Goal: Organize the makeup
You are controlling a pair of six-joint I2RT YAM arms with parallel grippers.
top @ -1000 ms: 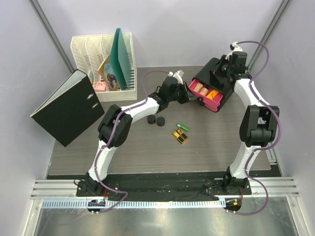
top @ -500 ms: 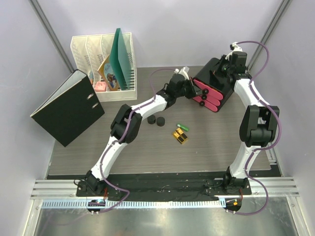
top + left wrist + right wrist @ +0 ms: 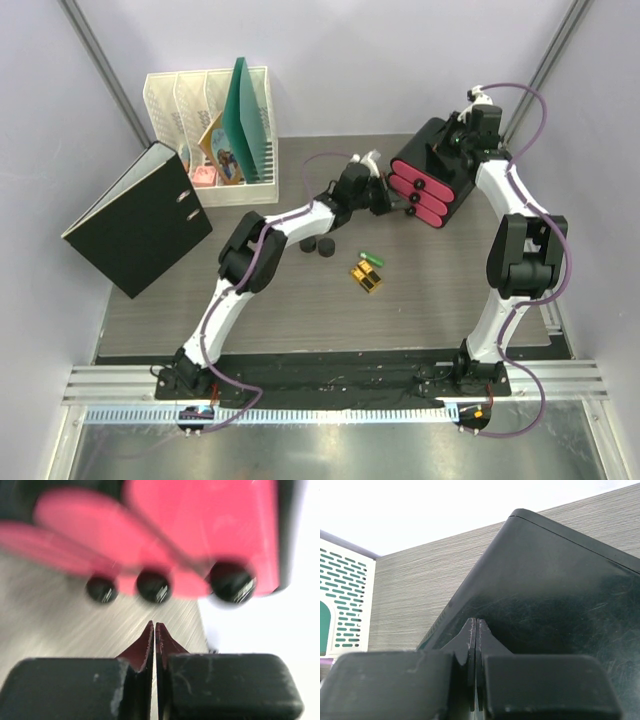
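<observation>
Nearest me on the table (image 3: 250,300) lie the gold-and-black cases (image 3: 367,277), small green tube (image 3: 372,258) and two black round jars (image 3: 316,245), light, hard, likely slick, best pinched across their sides; beyond, the left gripper (image 3: 154,631) sits closed on nothing before the pink drawers (image 3: 420,195), the right gripper (image 3: 475,626) likewise closed and empty over the black box (image 3: 560,595).

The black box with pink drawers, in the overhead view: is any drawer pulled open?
No, all three pink drawer fronts sit flush with the black box, showing nothing inside.
</observation>
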